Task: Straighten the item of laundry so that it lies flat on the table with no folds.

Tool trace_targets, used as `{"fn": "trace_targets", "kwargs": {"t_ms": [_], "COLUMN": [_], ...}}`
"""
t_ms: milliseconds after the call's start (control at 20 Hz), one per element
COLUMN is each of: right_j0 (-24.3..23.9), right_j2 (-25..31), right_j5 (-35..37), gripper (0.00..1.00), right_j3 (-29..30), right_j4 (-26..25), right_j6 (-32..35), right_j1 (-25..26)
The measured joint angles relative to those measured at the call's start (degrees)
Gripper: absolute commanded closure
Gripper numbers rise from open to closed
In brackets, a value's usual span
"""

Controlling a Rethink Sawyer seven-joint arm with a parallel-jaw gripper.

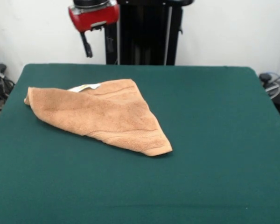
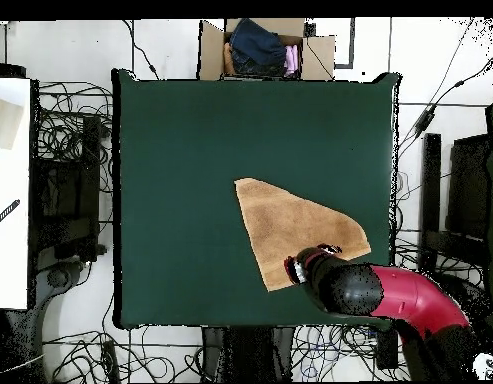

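On the green worktop (image 1: 214, 140) a folded triangular towel (image 1: 102, 114) lies, white label (image 1: 85, 87) showing; the claw (image 1: 87, 46) hangs above, wide open.

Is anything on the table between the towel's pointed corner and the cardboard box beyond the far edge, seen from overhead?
No. In the overhead view only bare green table lies between the towel and the box.

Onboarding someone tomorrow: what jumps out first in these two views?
The orange-tan towel lies folded into a rough triangle on the dark green table, its white label at the far edge. The red arm's gripper hangs above the table's far side, over the cloth's edge. Overhead, a cardboard box of clothes sits past the table's opposite edge.
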Motion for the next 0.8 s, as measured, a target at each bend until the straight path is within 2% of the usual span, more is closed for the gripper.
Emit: {"fn": "trace_targets", "kwargs": {"t_ms": [400,800], "right_j0": [3.3,7.6], "right_j2": [-5.3,-8.6], "right_j5": [-1.4,-3.7], "gripper": [0.00,0.00], "right_j3": [2.2,5.8], "right_j4": [0.0,0.8], "right_j6": [0.0,0.7], "right_j1": [1.2,-0.9]}}
